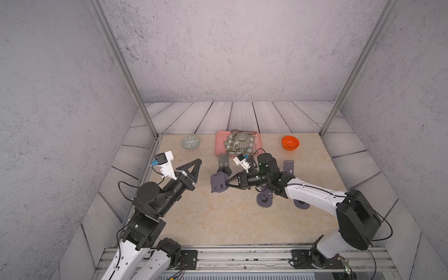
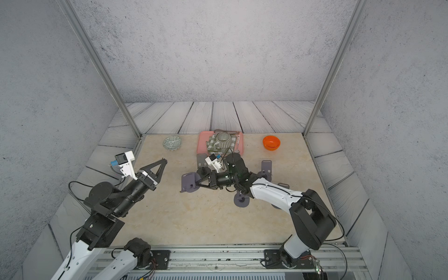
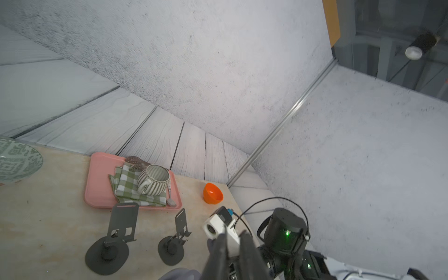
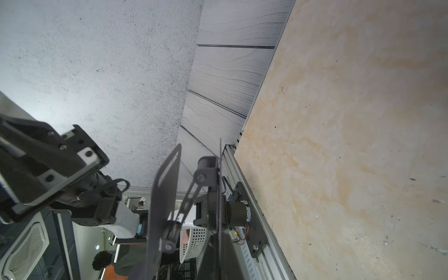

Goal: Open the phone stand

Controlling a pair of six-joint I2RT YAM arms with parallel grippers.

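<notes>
My right gripper [image 1: 226, 183] holds a grey phone stand [image 1: 217, 181] in the air over the middle of the table, seen in both top views [image 2: 188, 182]. The jaws are shut on the thin edge of its round base. In the right wrist view the stand's back plate [image 4: 164, 194] is swung away from the base on its hinged arm [image 4: 191, 191]. My left gripper [image 1: 198, 161] hovers to the left of the stand, apart from it. Its fingers [image 3: 244, 242] show a narrow gap with nothing between them.
Several other grey phone stands stand opened on the table: one [image 1: 223, 162] by the pink tray [image 1: 219, 145], one [image 1: 288, 166] at the right, one [image 1: 265, 200] under my right arm. A striped mug [image 1: 243, 141], a patterned bowl [image 1: 191, 142] and an orange bowl [image 1: 290, 142] line the back.
</notes>
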